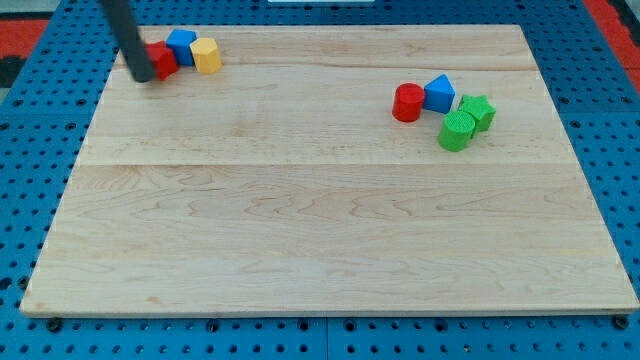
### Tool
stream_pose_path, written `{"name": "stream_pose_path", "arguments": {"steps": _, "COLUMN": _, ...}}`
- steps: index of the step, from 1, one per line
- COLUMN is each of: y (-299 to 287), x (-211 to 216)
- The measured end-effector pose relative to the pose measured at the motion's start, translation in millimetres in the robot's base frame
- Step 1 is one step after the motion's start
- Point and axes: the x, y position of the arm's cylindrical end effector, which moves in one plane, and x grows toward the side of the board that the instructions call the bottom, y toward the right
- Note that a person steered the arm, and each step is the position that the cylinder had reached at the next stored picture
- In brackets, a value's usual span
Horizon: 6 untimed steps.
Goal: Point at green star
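The green star (479, 110) lies at the view's upper right, touching a green round block (457, 131) just below-left of it. A blue block (438, 93) and a red round block (407, 103) sit to their left. My tip (143, 76) is at the view's top left, far from the green star, against the left side of a red block (162, 60).
A blue block (181, 45) and a yellow block (206, 56) sit beside the red one at the top left. The wooden board (320, 240) lies on a blue pegboard surface (30, 200) that surrounds it.
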Motion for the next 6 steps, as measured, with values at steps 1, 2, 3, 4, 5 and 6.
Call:
{"name": "stream_pose_path", "arguments": {"steps": 1, "y": 27.5, "x": 71.0}}
{"name": "stream_pose_path", "arguments": {"steps": 2, "y": 127.0, "x": 159.9}}
{"name": "stream_pose_path", "arguments": {"steps": 3, "y": 268.3, "x": 214.2}}
{"name": "stream_pose_path", "arguments": {"steps": 4, "y": 411.5, "x": 190.4}}
{"name": "stream_pose_path", "arguments": {"steps": 5, "y": 484.1, "x": 110.1}}
{"name": "stream_pose_path", "arguments": {"steps": 6, "y": 485.7, "x": 57.4}}
